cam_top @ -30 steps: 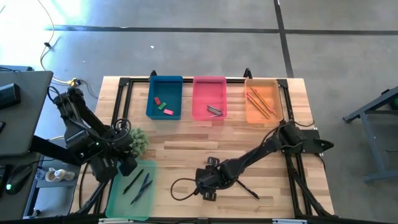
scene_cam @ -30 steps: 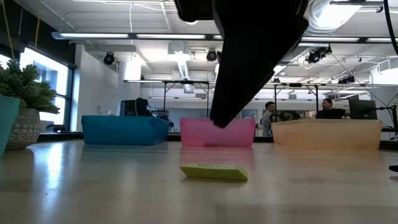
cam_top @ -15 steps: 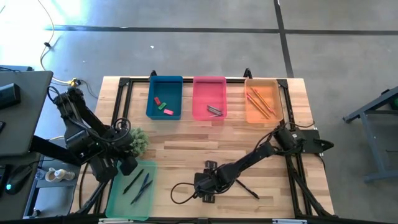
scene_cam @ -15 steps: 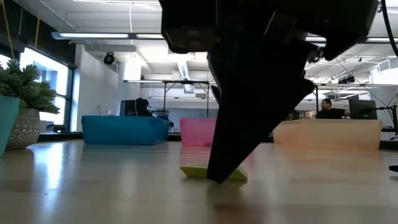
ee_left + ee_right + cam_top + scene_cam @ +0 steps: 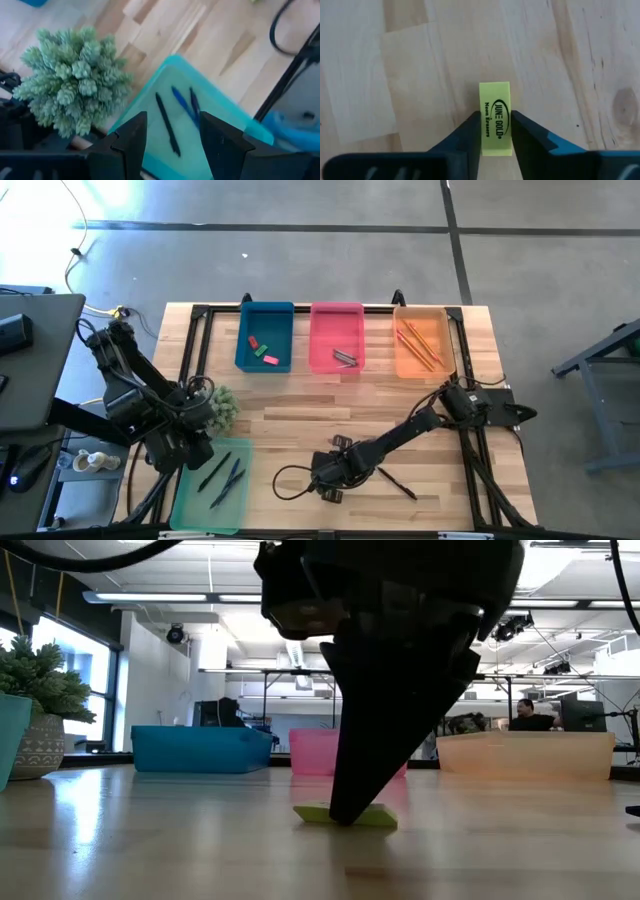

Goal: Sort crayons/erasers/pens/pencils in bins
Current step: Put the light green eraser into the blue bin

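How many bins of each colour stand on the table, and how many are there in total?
Dark blue bin: 1
Pink bin: 1
Orange bin: 1
Mint green bin: 1
Total: 4

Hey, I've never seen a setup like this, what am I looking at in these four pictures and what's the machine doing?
It is a two-armed robot at a wooden table, sorting stationery into bins. The overhead picture shows everything: a blue bin with erasers, a pink bin, an orange bin with pencils, and a mint bin with pens. One picture looks level across the tabletop; the other two come from cameras on the wrists. The right gripper has its fingers on either side of a yellow eraser that lies on the wood. The left gripper hangs open above the mint bin, beside a small spiky plant. One dark pen lies loose on the table.
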